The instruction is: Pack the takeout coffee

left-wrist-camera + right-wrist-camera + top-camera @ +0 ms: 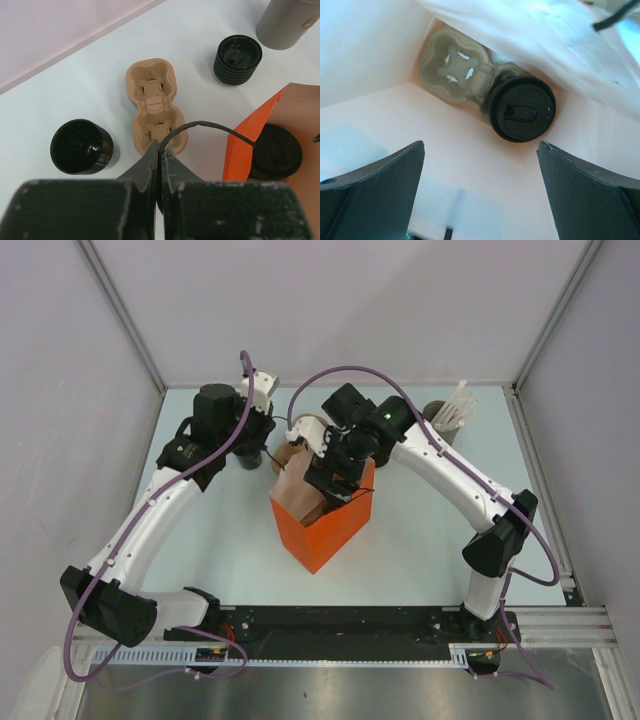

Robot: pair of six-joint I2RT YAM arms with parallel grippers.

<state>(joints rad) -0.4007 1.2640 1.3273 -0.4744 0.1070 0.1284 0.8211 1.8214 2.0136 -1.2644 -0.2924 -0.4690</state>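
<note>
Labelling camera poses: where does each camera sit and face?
Top external: above and behind, facing down on table and orange bag; both arms show.
Left wrist: down past shut left hand pinching bag handle, onto cup carrier.
Right wrist: down inside the bag at the takeout coffee; open right hand shows.
Both wrist views share the coffee.

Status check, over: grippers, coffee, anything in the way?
Left gripper shut on bag handle. Right gripper wide open, empty. Takeout coffee lidded, down inside orange bag. Nothing between jaws and coffee.
</note>
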